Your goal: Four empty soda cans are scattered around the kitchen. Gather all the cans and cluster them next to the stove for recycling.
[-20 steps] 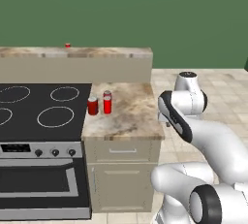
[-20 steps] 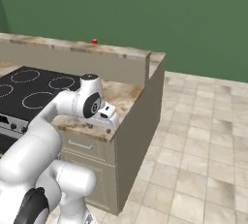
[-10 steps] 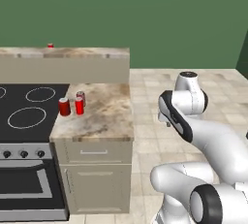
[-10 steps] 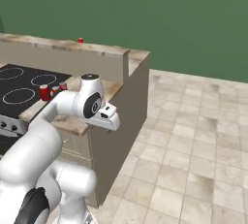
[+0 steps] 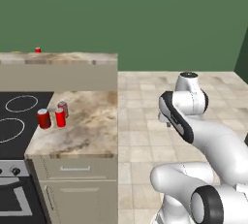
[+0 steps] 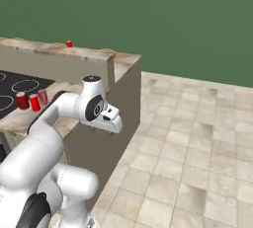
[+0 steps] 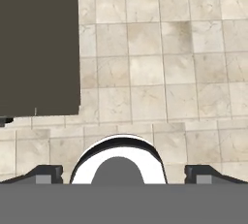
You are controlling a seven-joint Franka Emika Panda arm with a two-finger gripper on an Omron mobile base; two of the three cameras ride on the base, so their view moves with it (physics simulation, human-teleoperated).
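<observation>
Left base view shows you three small red soda cans [image 5: 53, 116] clustered on the tan marbled counter [image 5: 87, 126] beside the black stove [image 5: 14, 116]; a fourth red can [image 5: 38, 50] waits on the back ledge. Your jaws hang open, empty, over floor tiles.

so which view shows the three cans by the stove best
The left base view: the three cans stand clear on the counter beside the stove. The right base view shows them smaller, at its left edge.
</observation>
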